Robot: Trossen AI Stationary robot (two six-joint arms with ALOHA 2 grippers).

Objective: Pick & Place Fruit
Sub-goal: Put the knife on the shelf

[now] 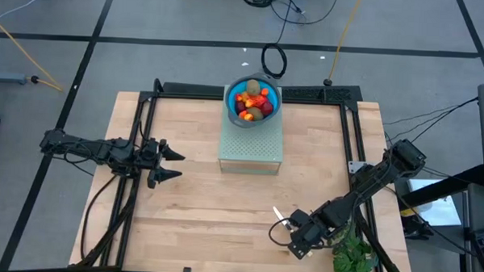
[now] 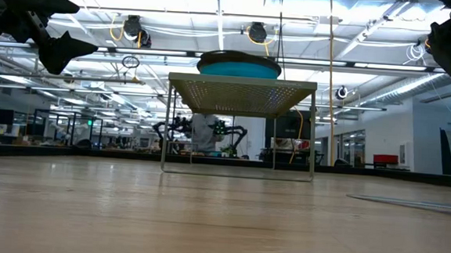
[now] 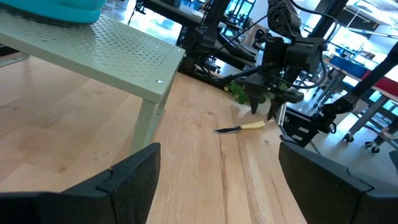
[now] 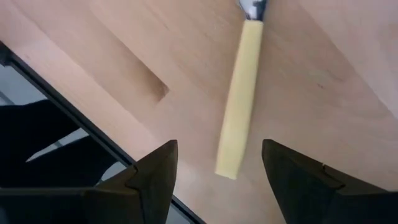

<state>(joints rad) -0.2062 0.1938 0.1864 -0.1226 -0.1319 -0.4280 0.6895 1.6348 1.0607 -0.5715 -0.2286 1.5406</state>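
Well apart from both open grippers, fruit (image 1: pixel 254 102) fills bowl (image 1: pixel 230 110).

Fruit sat in the bowl, bowl sat on the little stand at the back of the table

The fruit (image 1: pixel 254 102) was all piled in the bowl (image 1: pixel 230 103), which rested on the far end of a small perforated stand (image 1: pixel 250 148) at the back middle of the table (image 1: pixel 223 216). Left gripper (image 1: pixel 173 165) hung over the table's left side, well apart from the stand, fingers spread with nothing between them. Right gripper (image 1: pixel 281 232) was near the front right, open just above the knife (image 4: pixel 239 96) lying flat on the wood. A leafy bunch (image 1: pixel 355 257) lay at the front right corner, just beside that arm.
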